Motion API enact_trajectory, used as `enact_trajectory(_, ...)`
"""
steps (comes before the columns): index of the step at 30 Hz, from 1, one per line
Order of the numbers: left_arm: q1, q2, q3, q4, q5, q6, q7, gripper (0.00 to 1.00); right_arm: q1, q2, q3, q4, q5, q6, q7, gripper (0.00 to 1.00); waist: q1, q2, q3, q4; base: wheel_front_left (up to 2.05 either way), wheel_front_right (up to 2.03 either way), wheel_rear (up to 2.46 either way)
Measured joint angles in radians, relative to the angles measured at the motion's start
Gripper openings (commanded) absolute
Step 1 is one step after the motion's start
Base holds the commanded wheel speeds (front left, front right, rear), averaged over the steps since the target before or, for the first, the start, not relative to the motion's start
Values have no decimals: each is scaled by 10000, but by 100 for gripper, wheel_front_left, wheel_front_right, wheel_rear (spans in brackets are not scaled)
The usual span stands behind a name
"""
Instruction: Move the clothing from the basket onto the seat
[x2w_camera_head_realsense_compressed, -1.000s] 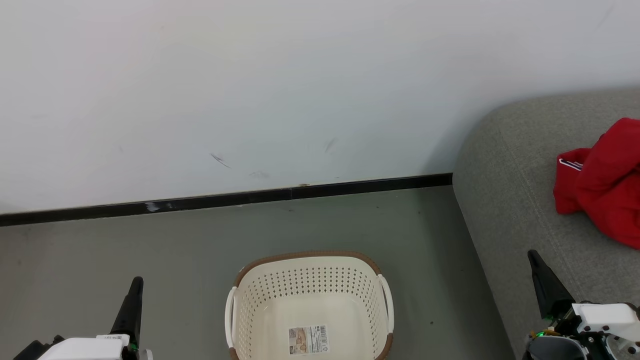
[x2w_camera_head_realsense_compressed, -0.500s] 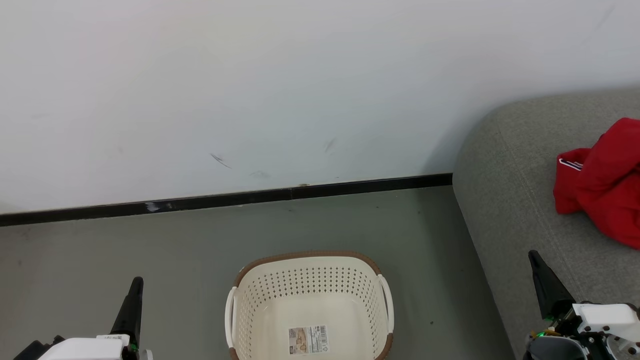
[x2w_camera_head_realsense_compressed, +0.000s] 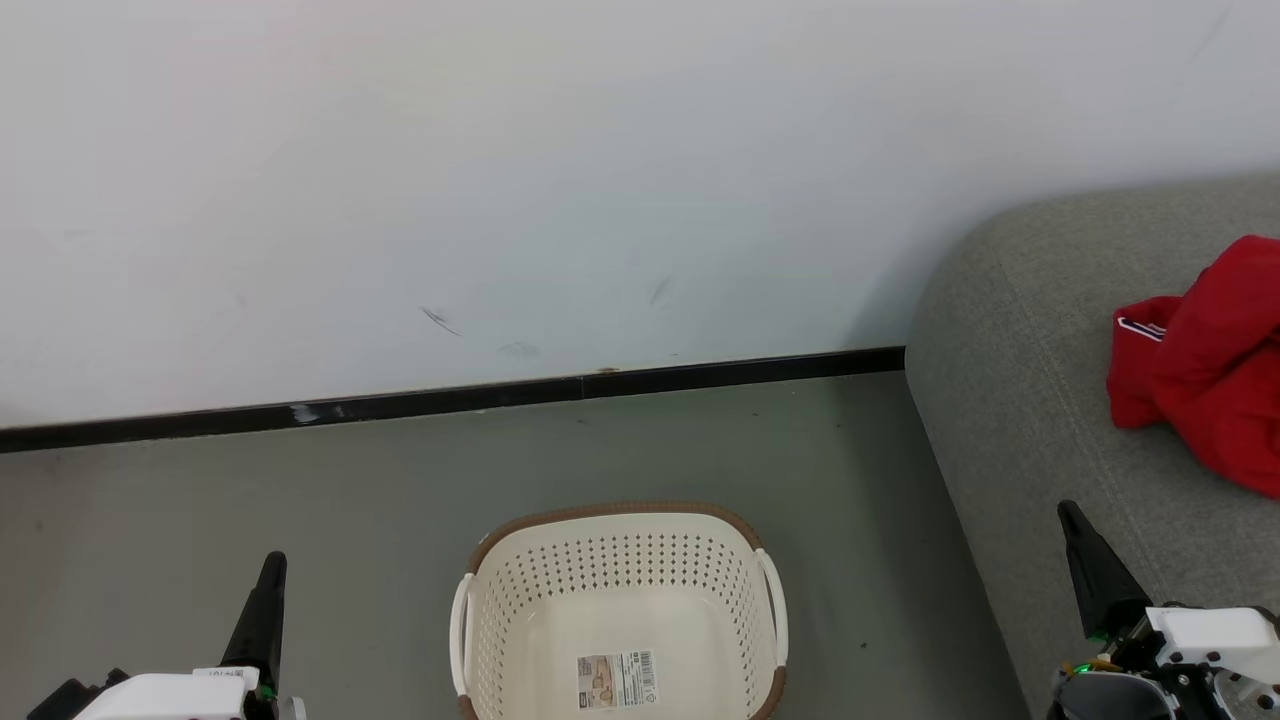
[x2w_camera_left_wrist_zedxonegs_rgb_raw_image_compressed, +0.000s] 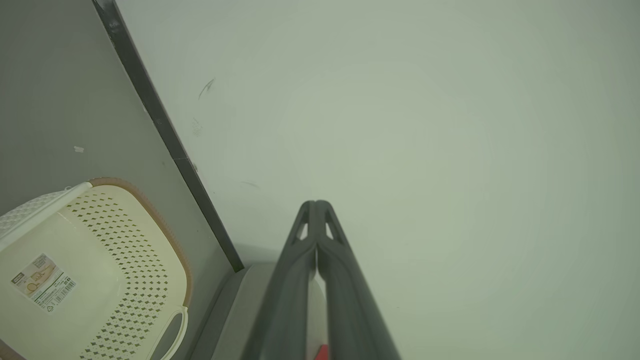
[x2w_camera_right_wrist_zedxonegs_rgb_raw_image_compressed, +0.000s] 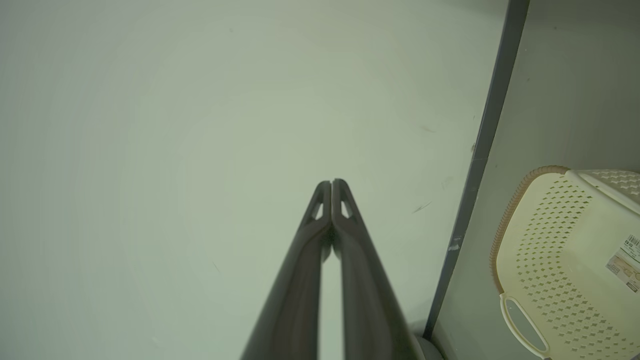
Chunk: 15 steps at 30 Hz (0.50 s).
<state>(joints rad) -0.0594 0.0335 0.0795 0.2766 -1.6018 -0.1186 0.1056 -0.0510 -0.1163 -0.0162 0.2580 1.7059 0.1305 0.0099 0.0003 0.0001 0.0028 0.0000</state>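
The cream basket stands on the floor at the bottom centre of the head view, holding nothing but a paper label; it also shows as basket and basket in the wrist views. Red clothing with white trim lies bunched on the grey seat at the right edge. My left gripper is shut at the lower left, left of the basket, its fingertips pressed together. My right gripper is shut at the lower right, over the seat's front edge, fingers closed with nothing between them.
A white wall with a black baseboard runs behind the basket. Grey floor spreads to the left of and behind the basket, and a narrow strip of floor separates basket and seat.
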Motion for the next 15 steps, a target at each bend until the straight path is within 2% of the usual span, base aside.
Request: enact_trajectory(15,-1,0,2,12,0,0,0,0,-3,8,-23,6,-2,2,2,0,0,0,0,0,0,0,0)
